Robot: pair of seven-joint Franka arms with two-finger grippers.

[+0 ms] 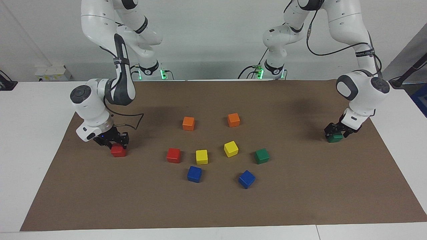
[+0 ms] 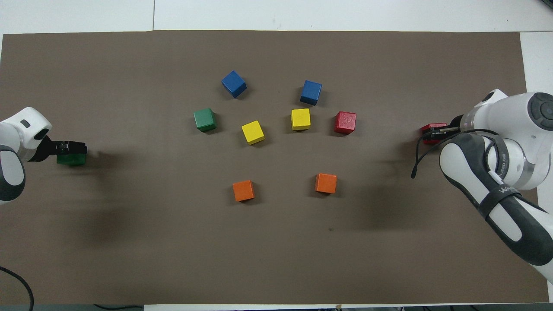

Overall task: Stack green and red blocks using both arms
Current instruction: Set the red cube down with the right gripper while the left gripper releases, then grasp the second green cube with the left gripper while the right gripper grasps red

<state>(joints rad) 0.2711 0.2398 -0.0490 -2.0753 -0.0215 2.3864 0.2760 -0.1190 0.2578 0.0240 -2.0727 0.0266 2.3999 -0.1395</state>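
1. Grippers first: left gripper [image 1: 337, 133] straddles a green block [image 1: 335, 137], right gripper [image 1: 111, 141] a red block [image 1: 118, 150] — I cannot tell whether either set of fingers has clamped.
2. Leave both blocks, then lift the empty grippers straight up (both blocks rest on the brown mat [image 1: 300, 200]).
3. Move inward empty — other red block [image 1: 173, 155] and other green block [image 1: 262, 156] sit mid-table.

Both cubes at the grippers are half hidden: the right gripper [image 1: 115, 142] covers the top of its red block [image 1: 118, 151], and the left gripper [image 1: 337, 132] hides most of its green block [image 1: 335, 138]. Arm bases are cropped overhead.

A matt brown paper-like sheet [image 1: 300, 200] covers the smooth white table [image 1: 33, 133], the coloured cubes such as the red block [image 2: 345, 122] look matt, and both arms wear smooth white plastic-looking shells.
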